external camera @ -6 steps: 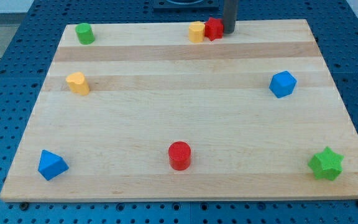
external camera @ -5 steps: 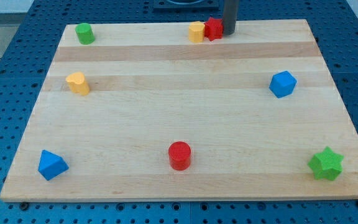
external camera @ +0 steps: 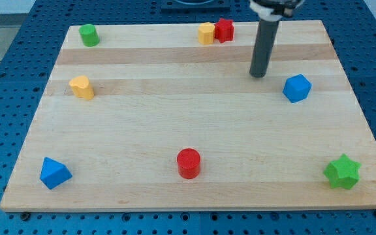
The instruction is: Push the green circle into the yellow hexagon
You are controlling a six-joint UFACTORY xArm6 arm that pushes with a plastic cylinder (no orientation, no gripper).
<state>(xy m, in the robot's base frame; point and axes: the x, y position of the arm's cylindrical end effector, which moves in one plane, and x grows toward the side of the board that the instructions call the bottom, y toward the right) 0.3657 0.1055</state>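
Observation:
The green circle (external camera: 89, 35) is a short green cylinder at the board's top left corner. The yellow hexagon (external camera: 206, 32) sits at the top edge near the middle, touching a red block (external camera: 224, 30) on its right. My tip (external camera: 259, 75) rests on the board below and to the right of that pair, apart from them, and left of a blue block (external camera: 297, 88). The tip is far to the right of the green circle and touches no block.
A second yellow block (external camera: 81, 87) lies at the left, below the green circle. A blue block (external camera: 54, 173) is at the bottom left, a red cylinder (external camera: 188, 162) at the bottom middle, a green star (external camera: 342, 172) at the bottom right.
My tip has left the red block's right side at the top edge and moved down and to the right, towards the blue block. No block has moved.

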